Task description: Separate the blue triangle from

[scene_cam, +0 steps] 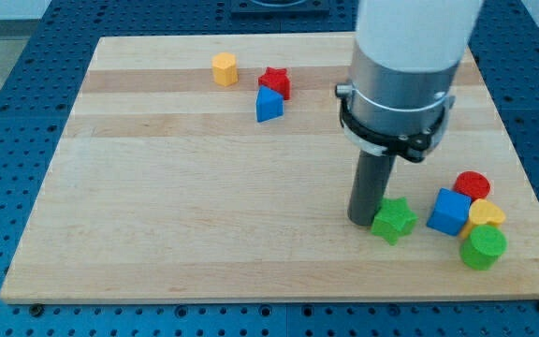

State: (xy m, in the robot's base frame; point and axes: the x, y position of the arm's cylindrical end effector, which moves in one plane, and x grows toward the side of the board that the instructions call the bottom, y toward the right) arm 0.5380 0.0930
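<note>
My tip (pixel 362 221) beside green star (pixel 394 220), seemingly touching; blue triangle (pixel 269 105) touching red star (pixel 274 82), far off.

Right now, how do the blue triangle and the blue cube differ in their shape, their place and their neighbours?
The blue triangle is wedge-shaped; the blue cube is boxy. The blue triangle sits near the view's top, touching the red star; the blue cube sits at the lower right, beside the red cylinder and the yellow block. My tip is near the blue cube, far from the blue triangle. Both are blue.
</note>
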